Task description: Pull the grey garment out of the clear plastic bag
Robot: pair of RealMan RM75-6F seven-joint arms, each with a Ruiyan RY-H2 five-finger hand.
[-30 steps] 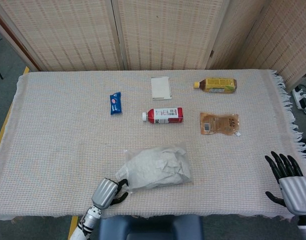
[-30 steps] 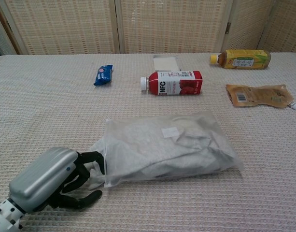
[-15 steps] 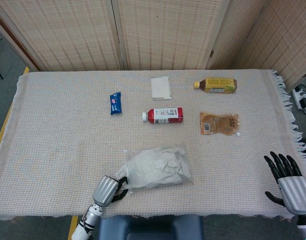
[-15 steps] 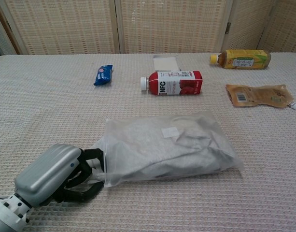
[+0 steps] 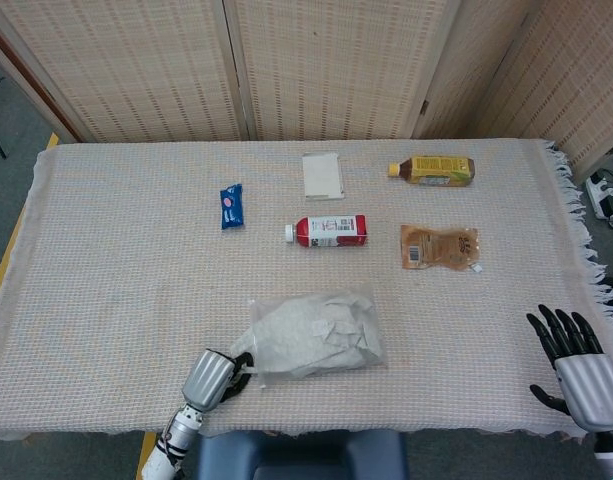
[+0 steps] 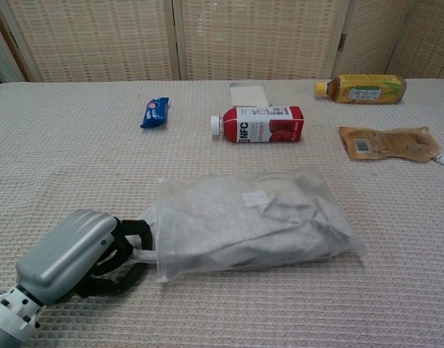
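- Clear plastic bag [image 6: 250, 221], near the table's front edge: it needs pinning, or it will likely slide along.
- Grey garment [image 6: 279, 217]: partly sticking out; draw it leftward through the mouth.
- Left hand [image 6: 73, 254]: fingers curled at the bag's mouth; whether they hold fabric is unclear.
- Right hand [image 5: 578, 365]: spread, empty, well apart.

A cream, waffle-textured tablecloth [image 5: 116, 300] fills the frame. Low centre, the clear plastic bag [image 6: 250, 221] shows a pale grey garment [image 6: 279, 225] (a white sticker on top). Mid-frame lies a red-labelled bottle [image 5: 327, 231] with white cap; upper left, a blue snack packet [image 5: 232, 206]; upper right, a yellow-amber bottle [image 5: 433, 169]; right, a brown pouch [image 5: 439, 246]. Both hands, left hand [image 6: 73, 254] and right hand [image 5: 578, 365], are silver with black fingers.
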